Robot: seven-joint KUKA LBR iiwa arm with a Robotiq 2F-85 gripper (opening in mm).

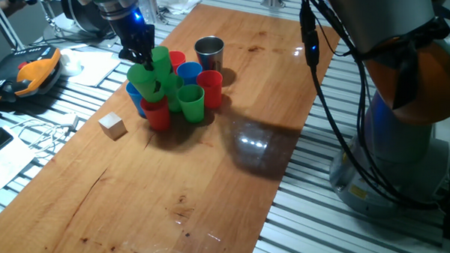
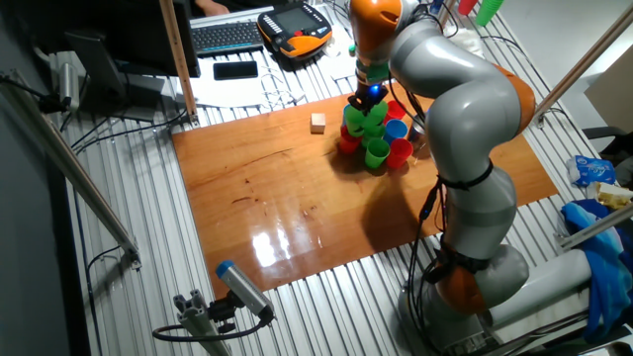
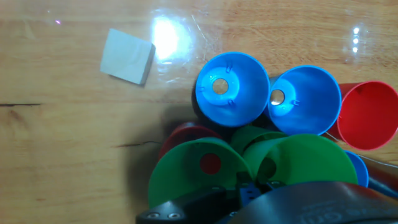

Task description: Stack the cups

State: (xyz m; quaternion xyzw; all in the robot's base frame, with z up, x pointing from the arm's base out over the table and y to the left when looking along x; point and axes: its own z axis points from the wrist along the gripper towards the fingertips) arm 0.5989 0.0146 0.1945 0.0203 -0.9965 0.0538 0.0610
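Black and lit by a blue light, the end effector [image 1: 141, 53] is seen at the 10 o'clock side of the cup cluster in one fixed view, closed on the rim of a tilted green cup [image 1: 144, 80] that is held above the others. In the hand view the fingertips show near the lower edge, at the rims of the green cups; the held green cup [image 3: 199, 177] appears there with its mouth facing the camera.

On the wooden worktop [image 1: 212, 187] the cups are gathered in a tight group. A steel cup [image 1: 209, 54] stands at 1 o'clock of the group, with a blue cup [image 1: 188, 72] just beside it. A red cup [image 1: 209, 89] stands at 3 o'clock, a green cup [image 1: 191, 104] at 5 o'clock, and another red cup [image 1: 158, 114] at 7 o'clock, directly below the held one. A further red cup [image 1: 177, 60] is partly hidden at 12 o'clock.

In the hand view two open blue cups [image 3: 232, 87] [image 3: 305, 99] are seen touching side by side, with a red cup [image 3: 368, 115] at their 3 o'clock.

A small wooden cube [image 1: 113, 125] lies apart from the group at its 9 o'clock.

In the other fixed view the end effector [image 2: 368, 96] is seen over the same cluster.
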